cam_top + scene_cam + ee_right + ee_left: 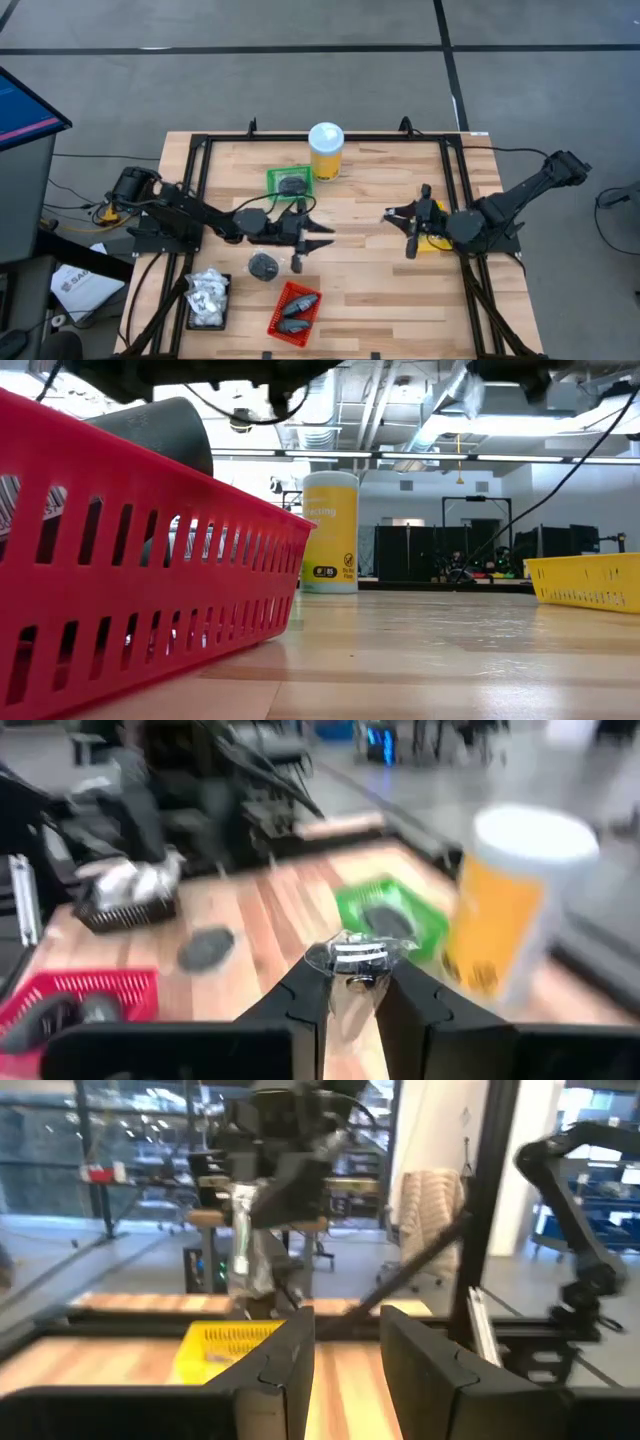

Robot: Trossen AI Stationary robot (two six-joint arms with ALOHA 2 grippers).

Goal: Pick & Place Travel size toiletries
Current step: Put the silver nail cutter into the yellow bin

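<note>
Silvery sachet (357,956) sits clamped in the right hand (350,982), with the yellow tray (432,241) directly under that arm; the left hand (322,232) gapes empty.

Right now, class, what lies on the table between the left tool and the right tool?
Nothing: in the high view only bare wooden table separates the left tool from the right tool, which grips a silvery tube.

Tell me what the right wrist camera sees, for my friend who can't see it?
The right gripper has its jaws shut on a thin silvery tube above the wooden table. Beyond stand a yellow jar with a white lid, a green tray, a red tray and a dark puck.
</note>
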